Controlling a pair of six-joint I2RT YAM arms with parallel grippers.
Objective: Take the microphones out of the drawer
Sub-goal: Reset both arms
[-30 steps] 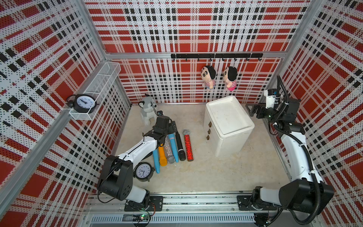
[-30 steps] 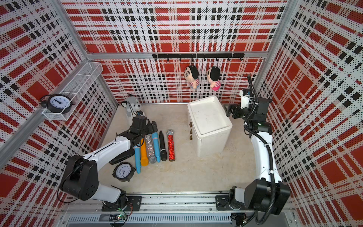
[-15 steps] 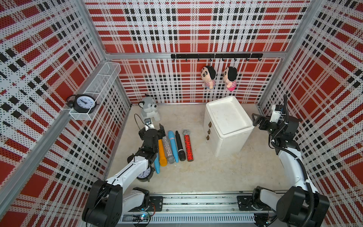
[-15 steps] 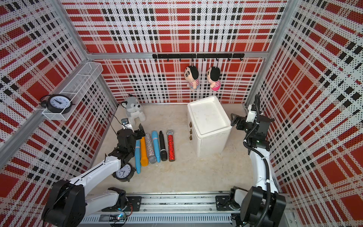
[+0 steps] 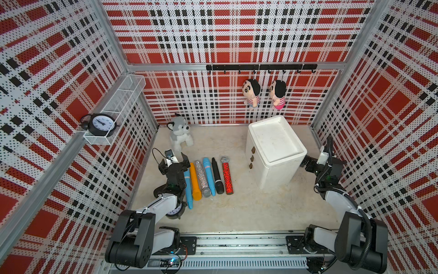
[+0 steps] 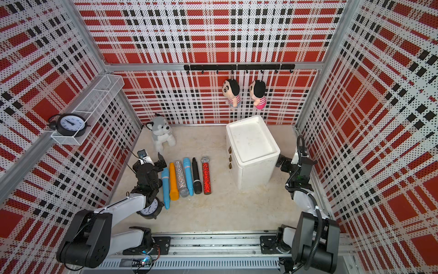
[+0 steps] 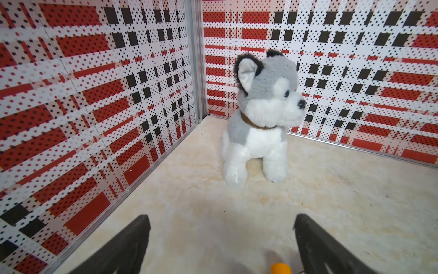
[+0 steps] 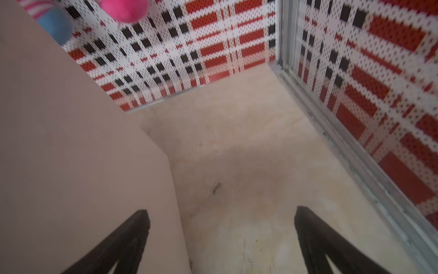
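At left centre of both top views, the left gripper gapes wide, empty, beside six mics; at right, the right gripper gapes wide beside the cabinet.

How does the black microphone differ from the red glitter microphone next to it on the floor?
Finish: the black microphone is plain and dark; the red glitter microphone sparkles.
Head: the black microphone's is black, the red glitter microphone's silver.
Pose: the black microphone's head points toward the base rail, the red glitter microphone's toward the back wall.
Both lie flat, side by side on the floor.
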